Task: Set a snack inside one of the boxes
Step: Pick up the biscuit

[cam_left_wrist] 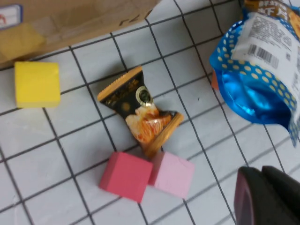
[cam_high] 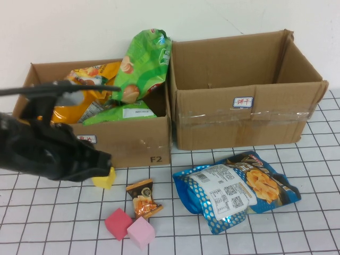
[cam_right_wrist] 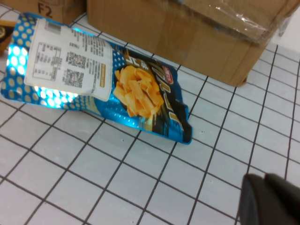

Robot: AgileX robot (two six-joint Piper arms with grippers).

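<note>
Left wrist view showing small snack packet (cam_left_wrist: 140,115) lying below left gripper (cam_left_wrist: 267,197): light, crinkly, probably slippery; pinching its middle looks best. Left gripper's opening: shut. Right gripper (cam_right_wrist: 272,201) hovering beside blue chip bag (cam_right_wrist: 98,79); its opening: shut.

Two matt brown cardboard boxes (cam_high: 247,114) carry glossy clear tape; the blue snack bag (cam_high: 236,190) and small snack packet (cam_left_wrist: 139,110) are shiny foil-plastic; the cubes (cam_left_wrist: 126,176) look matt foam

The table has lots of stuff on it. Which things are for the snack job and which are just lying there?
For the job: blue chip bag, small snack packet, left box, right box; left gripper hovers near the yellow block; right gripper hangs above the floor.

Just lying about: yellow block, red block, pink block.
</note>
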